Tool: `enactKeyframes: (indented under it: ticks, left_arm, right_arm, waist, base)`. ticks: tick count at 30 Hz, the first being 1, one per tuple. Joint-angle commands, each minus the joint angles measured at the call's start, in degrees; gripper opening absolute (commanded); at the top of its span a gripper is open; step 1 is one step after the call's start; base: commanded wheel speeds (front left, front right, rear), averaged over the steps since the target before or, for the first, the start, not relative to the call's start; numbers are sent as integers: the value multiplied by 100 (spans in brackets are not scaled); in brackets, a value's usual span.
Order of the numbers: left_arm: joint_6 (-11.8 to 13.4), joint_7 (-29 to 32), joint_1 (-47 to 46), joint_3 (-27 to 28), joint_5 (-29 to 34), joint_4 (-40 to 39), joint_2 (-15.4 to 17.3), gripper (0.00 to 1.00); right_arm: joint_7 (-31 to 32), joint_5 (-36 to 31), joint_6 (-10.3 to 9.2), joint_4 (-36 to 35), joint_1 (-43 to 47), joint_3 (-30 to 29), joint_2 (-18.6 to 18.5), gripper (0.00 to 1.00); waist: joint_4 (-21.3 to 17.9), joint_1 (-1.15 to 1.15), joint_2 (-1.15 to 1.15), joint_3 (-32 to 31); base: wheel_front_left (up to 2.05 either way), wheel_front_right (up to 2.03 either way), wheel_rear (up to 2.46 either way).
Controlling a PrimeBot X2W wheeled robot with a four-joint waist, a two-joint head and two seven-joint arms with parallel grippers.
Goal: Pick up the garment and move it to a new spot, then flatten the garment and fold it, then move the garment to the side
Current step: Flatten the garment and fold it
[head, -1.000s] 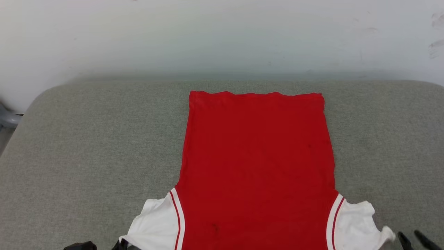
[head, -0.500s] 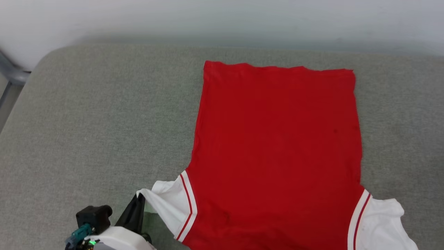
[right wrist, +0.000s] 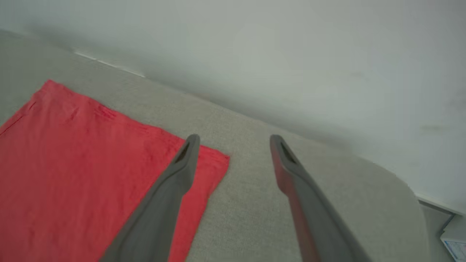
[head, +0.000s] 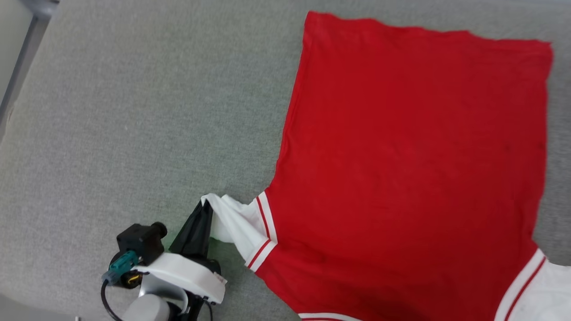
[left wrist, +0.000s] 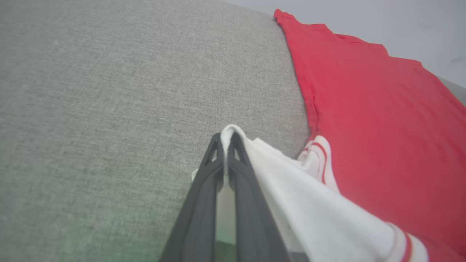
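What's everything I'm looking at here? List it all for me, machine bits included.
garment: one, red body with white sleeves and red-white trim, spread on the padded surface
sleeve: one of two, white, bunched and drawn out toward the left hand
padded surface: one, grey fabric, under the garment
wall: one, pale, behind the surface
metal bar: one, grey, upper left corner of the head view
left wrist: one, white casing with a black camera, lower left of the head view
left hand: one, dark fingers, shut on the garment's sleeve edge
right hand: one, dark fingers, open and holding nothing, near the garment's hem corner
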Motion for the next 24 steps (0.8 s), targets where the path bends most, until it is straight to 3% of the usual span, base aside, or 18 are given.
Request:
enactKeyframes:
  ticks: [1, 6, 10, 24]
  left_arm:
    - [-34, -13, -95, 12, 47, -31, -36, 0]
    - [-133, -14, -259, 85, 197, -40, -187, 0]
    - [-199, -14, -376, 145, 321, -37, -312, 0]
    - [-474, 7, -521, 425, 634, 138, -665, 0]
  right_arm:
    - [196, 60, -7, 140, -107, 39, 34, 100]
    - [1308, 162, -7, 735, -613, 443, 16, 100]
    - [1750, 177, -6, 990, -707, 607, 50, 100]
    - [1862, 316, -5, 1555, 358, 766, 0, 100]
  waist:
    - [185, -2, 0, 260]
    - [310, -2, 0, 599]
    - [382, -2, 0, 828]
    - [494, -2, 0, 1195]
  base:
    - [0, 0, 0]
    - [0, 0, 0]
    - [0, 0, 0]
    - [0, 0, 0]
